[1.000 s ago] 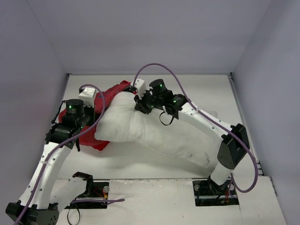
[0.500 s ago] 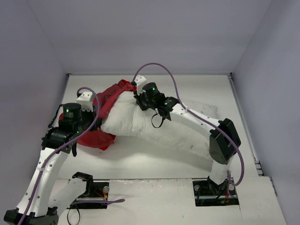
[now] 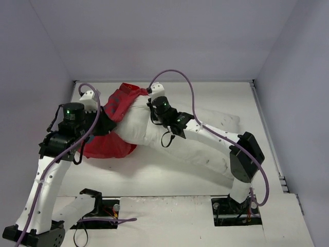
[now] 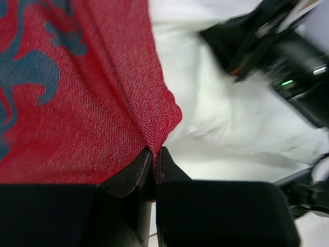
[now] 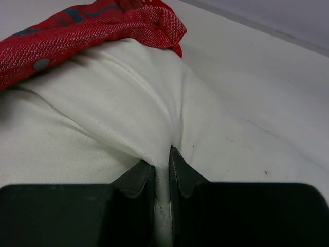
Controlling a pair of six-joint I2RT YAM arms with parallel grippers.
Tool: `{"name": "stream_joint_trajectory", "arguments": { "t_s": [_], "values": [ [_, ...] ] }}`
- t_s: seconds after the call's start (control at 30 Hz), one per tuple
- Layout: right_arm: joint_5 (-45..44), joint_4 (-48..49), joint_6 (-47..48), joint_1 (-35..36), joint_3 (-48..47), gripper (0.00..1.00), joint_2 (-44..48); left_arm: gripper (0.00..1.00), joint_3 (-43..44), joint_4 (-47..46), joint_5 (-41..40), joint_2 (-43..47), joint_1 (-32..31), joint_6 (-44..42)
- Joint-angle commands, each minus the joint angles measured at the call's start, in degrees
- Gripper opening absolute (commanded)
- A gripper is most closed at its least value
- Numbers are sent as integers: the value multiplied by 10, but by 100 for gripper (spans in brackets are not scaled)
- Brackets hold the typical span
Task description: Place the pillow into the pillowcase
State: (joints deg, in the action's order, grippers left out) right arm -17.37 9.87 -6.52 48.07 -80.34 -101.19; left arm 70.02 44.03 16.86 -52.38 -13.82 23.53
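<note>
The white pillow (image 3: 198, 146) lies slantwise across the table, and its left end sits in the mouth of the red pillowcase (image 3: 105, 146). My left gripper (image 3: 107, 125) is shut on a fold of the pillowcase's edge (image 4: 162, 121); the bluish-patched reverse of the pillowcase (image 4: 77, 103) fills the left wrist view, with the pillow (image 4: 221, 113) beyond it. At the pillow's upper left part, my right gripper (image 3: 152, 111) is shut on a pinched ridge of pillow (image 5: 103, 118) fabric. The pillowcase rim (image 5: 77, 31) drapes over the pillow just ahead of the right gripper (image 5: 162, 154).
Grey walls close in the table at the back (image 3: 164, 41), left and right. A grey snap button (image 5: 41, 64) sits on the pillowcase rim. Purple cables (image 3: 175, 74) loop above both arms. The arm bases (image 3: 236, 208) stand at the near edge.
The left wrist has moved left and toward the back. The left gripper has drawn the pillowcase rightward over the pillow, while the right has pushed the pillow's end further under the red fabric.
</note>
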Motion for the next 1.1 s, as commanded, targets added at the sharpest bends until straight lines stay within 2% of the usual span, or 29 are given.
{"name": "stream_joint_trajectory", "arguments": {
  "t_s": [0.0, 0.17, 0.47, 0.53, 0.63, 0.7, 0.83, 0.9, 1.0, 1.07],
  "values": [
    [-66, 93, -38, 10, 18, 0, 15, 0, 65, -16, 86, -13, -5, 49],
    [-57, 105, -46, 22, 61, 0, 0, 0, 71, -17, 99, -25, -5, 50],
    [107, 113, -27, 25, 32, 0, 81, 0, 26, -21, -63, -89, -5, -30],
    [134, 112, -26, 24, 13, 0, 104, 0, 42, -31, -88, -116, -5, -35],
    [195, 111, -49, 25, 1, 0, 107, 0, 110, -43, -66, -159, -16, -16],
    [217, 112, -58, 25, 5, 0, 101, 0, 159, -47, -75, -179, -62, -12],
    [204, 129, -76, 28, 47, 0, 87, 0, 195, -61, -57, -190, -159, 23],
    [197, 145, -79, 28, 62, 0, 81, 0, 176, -87, -39, -172, -206, 61],
    [196, 153, -74, 28, 83, 0, 59, 0, 135, -120, -28, -130, -232, 91],
    [197, 158, -74, 28, 101, 0, 55, 0, 76, -121, -78, -106, -232, 89]
  ]
}}
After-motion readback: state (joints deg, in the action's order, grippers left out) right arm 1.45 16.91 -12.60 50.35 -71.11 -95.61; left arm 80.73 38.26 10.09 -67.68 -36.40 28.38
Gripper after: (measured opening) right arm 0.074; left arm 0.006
